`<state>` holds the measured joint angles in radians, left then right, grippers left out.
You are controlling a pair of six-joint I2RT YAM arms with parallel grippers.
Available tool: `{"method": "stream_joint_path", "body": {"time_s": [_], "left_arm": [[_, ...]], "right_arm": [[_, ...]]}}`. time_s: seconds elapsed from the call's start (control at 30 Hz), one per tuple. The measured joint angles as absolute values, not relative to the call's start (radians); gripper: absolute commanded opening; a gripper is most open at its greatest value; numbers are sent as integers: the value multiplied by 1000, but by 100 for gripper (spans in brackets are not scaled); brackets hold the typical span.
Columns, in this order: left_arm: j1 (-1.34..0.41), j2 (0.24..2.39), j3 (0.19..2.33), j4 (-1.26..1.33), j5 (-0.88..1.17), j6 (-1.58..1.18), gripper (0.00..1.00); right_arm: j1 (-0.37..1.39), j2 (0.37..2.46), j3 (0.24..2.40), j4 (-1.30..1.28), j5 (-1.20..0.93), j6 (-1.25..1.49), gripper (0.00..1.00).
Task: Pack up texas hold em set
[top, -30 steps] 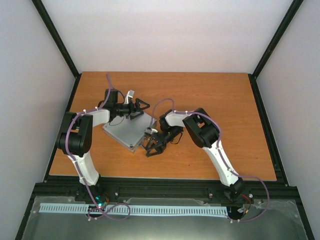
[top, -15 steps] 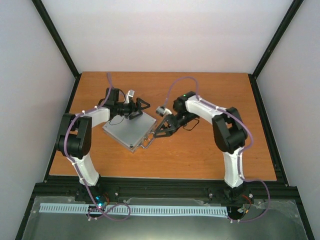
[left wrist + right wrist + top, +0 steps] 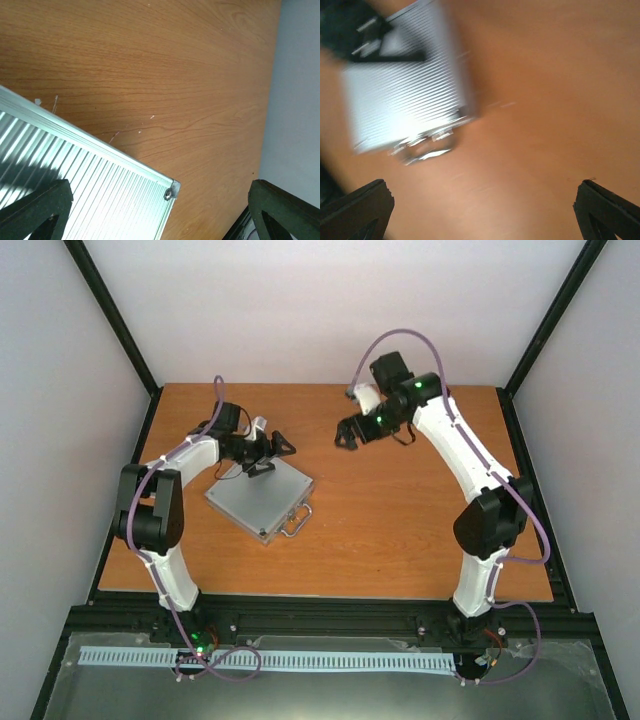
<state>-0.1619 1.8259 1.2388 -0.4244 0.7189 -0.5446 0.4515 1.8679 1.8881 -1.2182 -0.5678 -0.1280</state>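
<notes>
The left fingers [image 3: 281, 447] stand wide apart with nothing between them, poised just over the far corner of the silver briefcase [image 3: 258, 498], which lies flat and shut on the bench [image 3: 400, 530]. In the left wrist view the two dark fingertips [image 3: 40, 210] frame the bottom corners, and the ribbed aluminium lid of the briefcase [image 3: 75, 170] runs in under the left-hand one. Its riveted corner ends about midway between the two tips. Ahead of them and under the right-hand tip there is only bare wood of the bench [image 3: 150, 60], with a grey wall [image 3: 295, 100] past its edge. Whether either tip touches the lid cannot be told; a shadow falls on the ribs just ahead of the left-hand tip. The briefcase sits turned at an angle, and its metal handle [image 3: 296, 520] is on the edge away from the left fingers, facing the near side of the bench. The right fingers [image 3: 345, 437] are spread fully as well and hold nothing. They are lifted high above the bench and well apart from the briefcase. The right wrist view is blurred, yet it shows the briefcase [image 3: 405, 100] far ahead of its fingertips [image 3: 357, 210], towards the left-hand one. The handle [image 3: 427, 152] is on the side nearer those tips, and open bench [image 3: 545, 100] spreads before the other tip.
</notes>
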Motion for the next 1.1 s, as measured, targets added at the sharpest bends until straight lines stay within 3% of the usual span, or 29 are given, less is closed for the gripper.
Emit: {"method": "stream_joint_path", "body": {"time_s": [0.17, 0.27, 0.43, 0.63, 0.83, 1.1], "left_arm": [[-162, 1851, 1291, -497, 709, -526, 100], [-162, 1852, 1290, -498, 708, -522, 100], [-159, 1834, 1240, -443, 718, -527, 100], [-156, 1810, 1161, -332, 741, -540, 100], [-155, 1818, 1144, -266, 744, -545, 100], [-155, 1831, 1143, -224, 749, -545, 100]], "right_arm": [[442, 1876, 1959, -1123, -57, 36, 100], [442, 1841, 1836, -1071, 2, 51, 100], [464, 1724, 1477, -949, -153, 51, 100], [583, 1607, 1163, -766, -506, 49, 100], [633, 1603, 1069, -494, -779, 80, 100], [629, 1770, 1093, -276, -900, 88, 97]]}}
